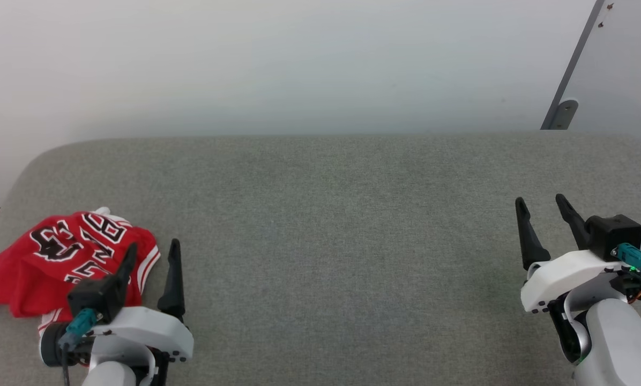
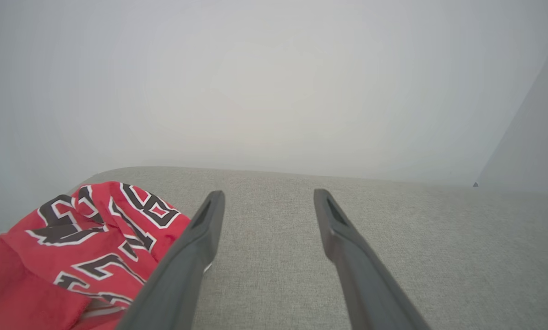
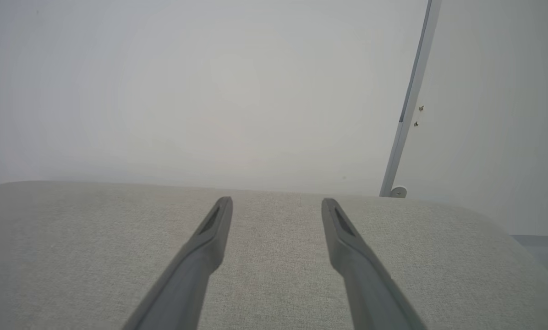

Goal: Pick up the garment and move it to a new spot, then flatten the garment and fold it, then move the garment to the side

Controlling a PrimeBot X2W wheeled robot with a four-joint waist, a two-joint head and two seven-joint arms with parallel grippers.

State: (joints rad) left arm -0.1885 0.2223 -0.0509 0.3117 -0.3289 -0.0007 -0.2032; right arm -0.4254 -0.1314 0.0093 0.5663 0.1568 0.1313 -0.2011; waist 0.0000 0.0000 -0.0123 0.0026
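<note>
My left gripper (image 1: 154,245) hangs with jaws spread and empty just beside the crumpled red jersey (image 1: 42,268), heaped at the grey padded surface's (image 1: 320,225) near-left corner, probably staged for the pickup, while my right gripper (image 1: 540,199), equally parted and empty, idles well apart.

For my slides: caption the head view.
Crumpled red garment at left end of grey surface, beside the open left gripper; right gripper open, empty.

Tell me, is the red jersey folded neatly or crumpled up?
Crumpled. The garment lies in a bunched heap at the left end of the gray cushion, its black lettering warped by wrinkles.
</note>
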